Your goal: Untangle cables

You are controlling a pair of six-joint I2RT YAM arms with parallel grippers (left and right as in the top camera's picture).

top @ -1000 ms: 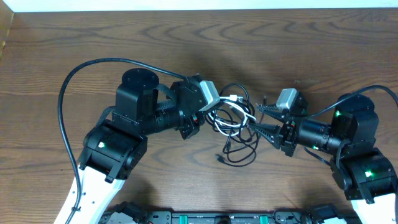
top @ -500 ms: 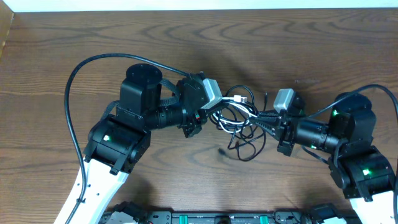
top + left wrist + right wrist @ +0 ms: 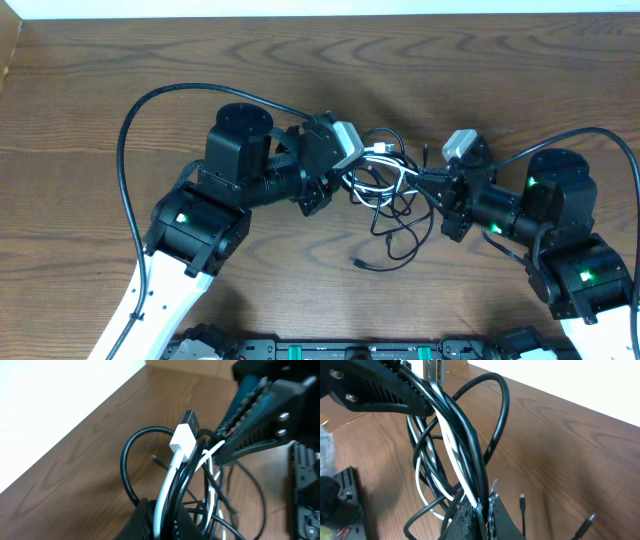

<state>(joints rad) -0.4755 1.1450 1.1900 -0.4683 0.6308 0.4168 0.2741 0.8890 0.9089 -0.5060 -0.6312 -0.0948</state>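
Your left fingers [image 3: 143,522] and right fingers [image 3: 466,524] both clamp the cables [image 3: 385,182]; the bundle hangs tangled between them, loose loops apparently trailing toward the desk's [image 3: 500,80] near edge.

Bunched cables [image 3: 380,182] bar the middle; the far table [image 3: 450,70] lies open.

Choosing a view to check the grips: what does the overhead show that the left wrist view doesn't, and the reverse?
Only overhead: a loose black plug end hanging above the table, on the robot's side of the tangle. Only left wrist: the left gripper seen clamped on black and white strands. Both: the cables held between it and the right gripper, plus the white plug.
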